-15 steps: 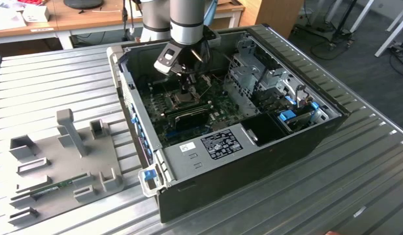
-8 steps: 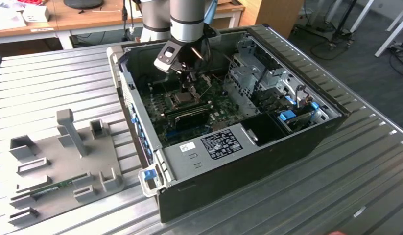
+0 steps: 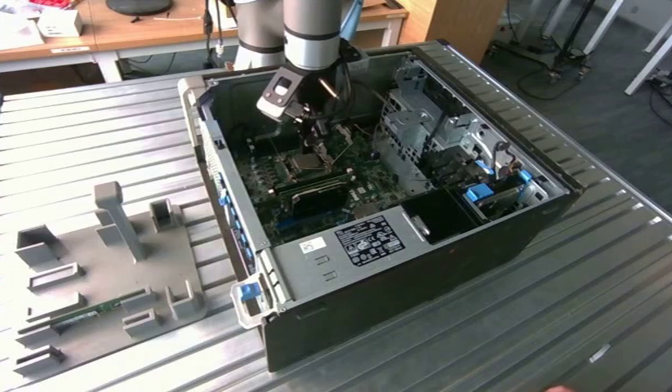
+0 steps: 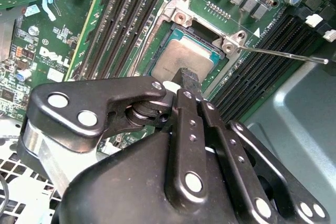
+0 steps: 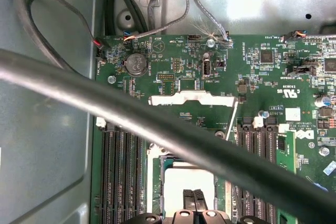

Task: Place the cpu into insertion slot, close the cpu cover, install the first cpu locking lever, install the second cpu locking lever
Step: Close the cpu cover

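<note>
Exterior view: arm [image 3: 310, 33] is a plain silver-grey tube with a black ring band low down and a paler grey link beside it. Grey-and-black box [image 3: 279, 91] at the wrist, probably a camera housing. Second wrist view: tool [image 4: 189, 80] has glossy black linkage plates with rounded corners, bright silver pin heads at each pivot, small screws down the bars, and a bare brushed-metal block [image 4: 39, 145] under the plates. First wrist view: slim black fingers [image 5: 190, 200], thick dark grey cable [image 5: 131, 114] across the shot
</note>
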Controlling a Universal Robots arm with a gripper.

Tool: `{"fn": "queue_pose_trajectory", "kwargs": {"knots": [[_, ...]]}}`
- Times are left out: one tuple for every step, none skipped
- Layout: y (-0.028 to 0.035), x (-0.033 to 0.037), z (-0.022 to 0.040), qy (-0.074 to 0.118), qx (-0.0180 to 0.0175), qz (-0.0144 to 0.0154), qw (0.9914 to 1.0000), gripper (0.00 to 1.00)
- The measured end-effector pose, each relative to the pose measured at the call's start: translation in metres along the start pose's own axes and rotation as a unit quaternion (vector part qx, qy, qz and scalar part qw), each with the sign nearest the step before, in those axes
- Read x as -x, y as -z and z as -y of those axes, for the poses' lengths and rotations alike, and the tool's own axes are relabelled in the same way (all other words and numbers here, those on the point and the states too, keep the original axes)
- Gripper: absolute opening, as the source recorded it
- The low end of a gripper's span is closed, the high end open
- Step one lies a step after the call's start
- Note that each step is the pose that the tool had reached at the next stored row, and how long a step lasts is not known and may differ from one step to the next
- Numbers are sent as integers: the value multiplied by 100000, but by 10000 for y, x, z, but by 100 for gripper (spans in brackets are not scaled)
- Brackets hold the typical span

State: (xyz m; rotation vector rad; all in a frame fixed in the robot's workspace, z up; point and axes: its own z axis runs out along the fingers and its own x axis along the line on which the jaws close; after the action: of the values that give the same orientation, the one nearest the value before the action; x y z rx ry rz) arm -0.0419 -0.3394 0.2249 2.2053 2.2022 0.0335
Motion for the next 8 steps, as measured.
{"fn": "queue_pose_trajectory", "kwargs": {"knots": [[7,0,0,1,3,-7,100000,10],[17,-1,-1,-1,15,-26,100000,10],[34,-1,-2,-1,20,-27,100000,10],[53,-1,-3,1,16,-25,100000,10],[74,-1,-3,2,14,-20,100000,10],[97,-1,-4,2,14,-25,100000,10],[118,-1,-5,-1,17,-29,100000,10],[137,-1,-6,-1,15,-27,100000,10]]}}
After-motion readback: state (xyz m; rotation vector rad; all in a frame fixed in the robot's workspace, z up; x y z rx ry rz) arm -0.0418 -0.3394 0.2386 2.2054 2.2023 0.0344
